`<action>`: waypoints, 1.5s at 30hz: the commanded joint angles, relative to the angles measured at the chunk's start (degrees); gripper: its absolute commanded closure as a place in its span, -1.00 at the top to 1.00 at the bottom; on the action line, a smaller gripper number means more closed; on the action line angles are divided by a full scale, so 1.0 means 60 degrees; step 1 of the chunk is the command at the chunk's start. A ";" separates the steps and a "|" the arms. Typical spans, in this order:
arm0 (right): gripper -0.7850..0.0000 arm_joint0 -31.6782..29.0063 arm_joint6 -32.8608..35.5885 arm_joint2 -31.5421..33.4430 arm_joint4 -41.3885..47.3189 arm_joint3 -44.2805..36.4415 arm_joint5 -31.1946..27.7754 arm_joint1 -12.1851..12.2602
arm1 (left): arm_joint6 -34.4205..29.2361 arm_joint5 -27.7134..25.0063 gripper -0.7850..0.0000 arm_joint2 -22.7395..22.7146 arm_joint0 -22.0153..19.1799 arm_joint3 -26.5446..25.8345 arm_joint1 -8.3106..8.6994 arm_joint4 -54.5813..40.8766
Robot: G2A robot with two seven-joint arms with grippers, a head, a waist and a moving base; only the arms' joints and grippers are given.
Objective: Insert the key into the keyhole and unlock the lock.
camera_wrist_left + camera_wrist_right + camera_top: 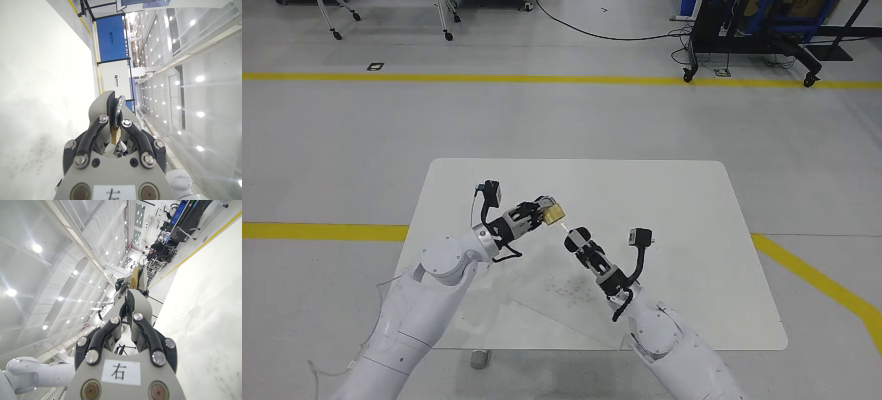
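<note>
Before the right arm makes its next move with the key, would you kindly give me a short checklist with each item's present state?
1. Lock grip: the left gripper is shut on the padlock, clamping its shackle. Ok.
2. Key grip: the right gripper is shut on the key, most of which is hidden between its fingers. Ok.
3. Keyhole side: in the right wrist view, the padlock's bottom end faces the right gripper. Ok.
4. Key tip seated in the keyhole: the key's shaft shows between the right fingertips and the padlock, but whether its tip is in is not clear. Cannot tell.
5. Clearance: both grippers hold their things above the table, not touching it. Ok.
</note>
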 commanded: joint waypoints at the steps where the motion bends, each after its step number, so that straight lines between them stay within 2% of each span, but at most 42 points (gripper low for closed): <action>1: -1.00 0.0070 -0.0357 -0.0112 -0.0260 0.0061 0.0188 -0.0067 | -0.0008 0.0002 -1.00 0.0018 -0.0015 0.0014 -0.0015 0.0024; 18: -1.00 0.0242 -0.1240 -0.0191 -0.0990 0.0239 0.0851 -0.0339 | -0.0151 -0.0017 -1.00 -0.0054 -0.0019 0.0036 -0.0075 0.0183; 23: -1.00 0.0109 -0.2317 -0.0186 -0.2532 0.0080 0.1192 -0.0389 | 0.0036 -0.0091 -1.00 -0.0026 0.0047 -0.0041 -0.0105 0.0316; 29: -1.00 -0.0078 -0.3089 -0.0342 -0.3470 -0.0083 0.1506 -0.0483 | 0.0135 -0.0108 -1.00 0.0011 0.0081 -0.0083 -0.0146 0.0355; 36: -1.00 -0.0145 -0.3312 -0.0355 -0.3460 -0.0129 0.1719 -0.0580 | 0.0099 -0.0195 -1.00 -0.0022 0.0118 -0.0076 -0.0193 0.0089; 45: -1.00 -0.0204 -0.2636 -0.0296 -0.2223 -0.0256 0.1788 -0.0694 | 0.0498 -0.0528 -1.00 -0.0003 0.0202 -0.0190 -0.0248 0.0429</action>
